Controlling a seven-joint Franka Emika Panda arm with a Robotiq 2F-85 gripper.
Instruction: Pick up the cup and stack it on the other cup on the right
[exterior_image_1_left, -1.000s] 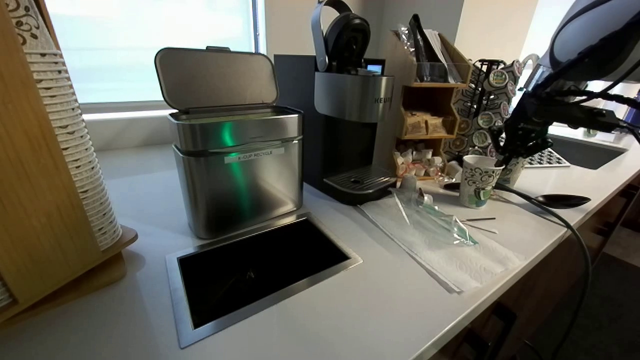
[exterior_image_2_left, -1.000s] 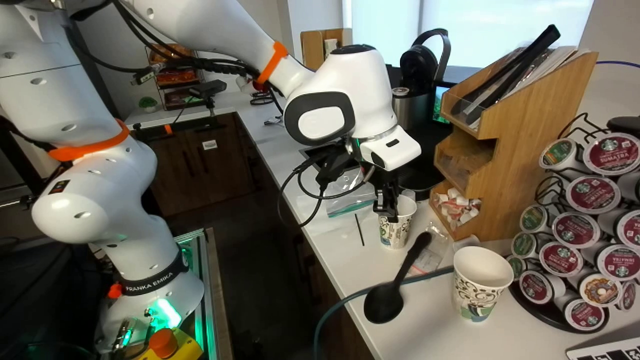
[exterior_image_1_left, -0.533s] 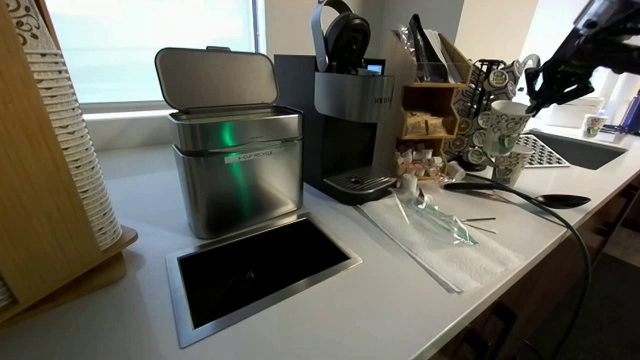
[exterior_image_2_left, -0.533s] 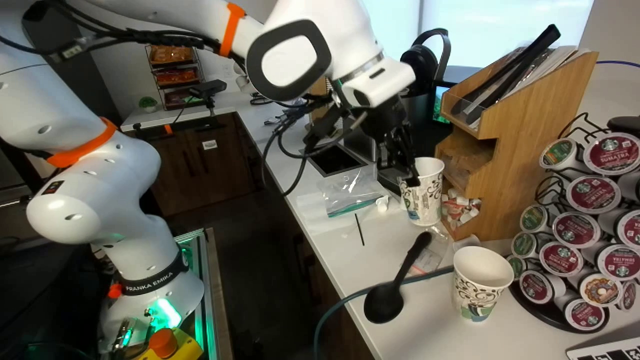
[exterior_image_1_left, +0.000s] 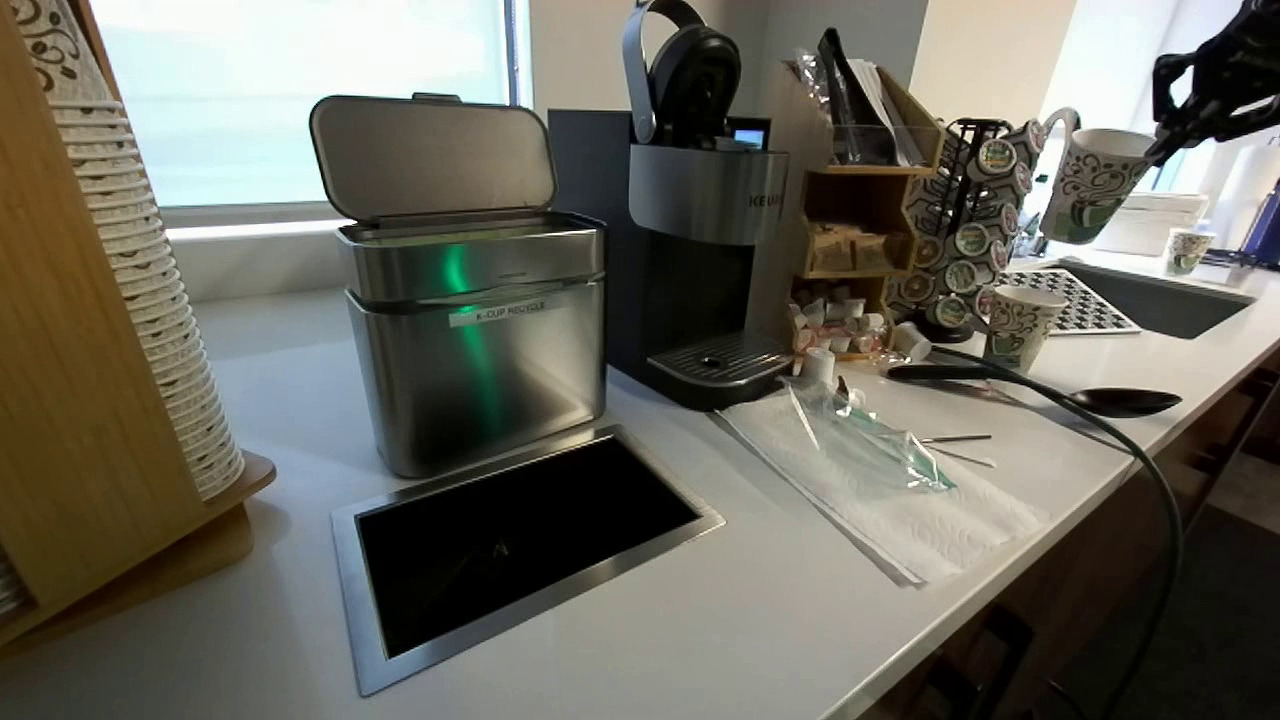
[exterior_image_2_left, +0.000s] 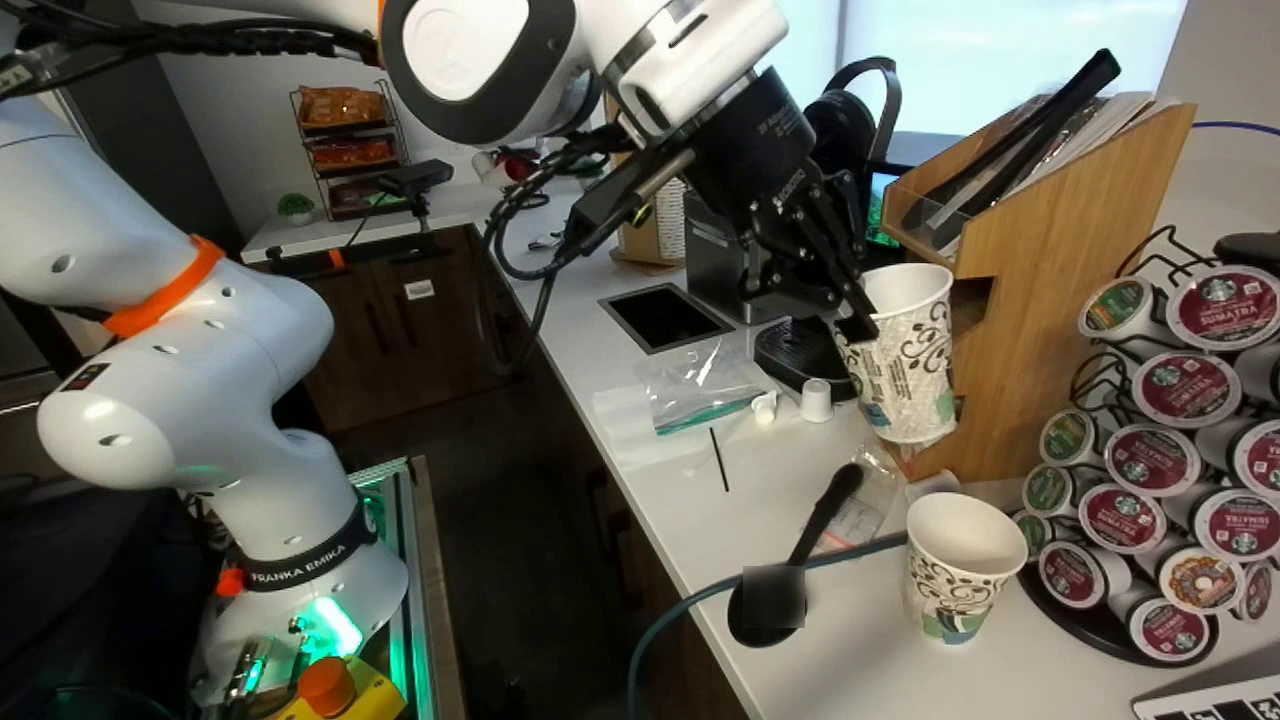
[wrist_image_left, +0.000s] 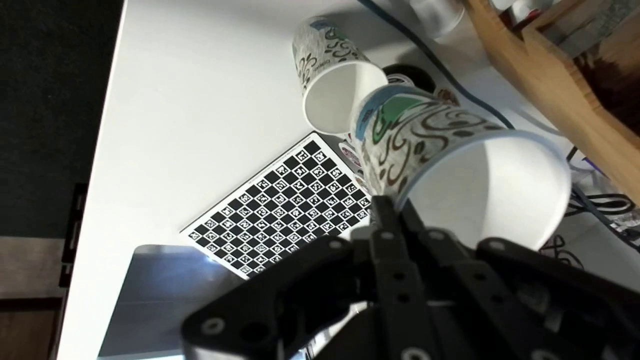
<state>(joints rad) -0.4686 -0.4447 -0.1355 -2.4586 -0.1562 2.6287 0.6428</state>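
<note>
A black Robotiq gripper (wrist_image_left: 397, 207) holds a swirl-patterned paper cup (exterior_image_2_left: 905, 370) in the air, its two fingers clamped on the thin wall at the rim. The cup is clear of the counter (exterior_image_2_left: 850, 675) and leans, mouth upward; exactly how far in from the counter's front edge it hangs is hard to tell.

A matching paper cup (exterior_image_2_left: 960, 575), the one to stack on, stands upright on the counter. It is inward from the front edge, between a black spoon (exterior_image_2_left: 812, 535) lying nearer that edge and a coffee-pod carousel (exterior_image_2_left: 1120, 460) toward the back edge. Both exterior views show a gap between the two cups; the wrist view overlaps them, probably only by line of sight.

The pick-up looks done and the stacking is not: roughly halfway, by my judgement. What remains is likely to bring the raised cup over the standing one, straighten it, lower its base into the mouth and release.
</note>
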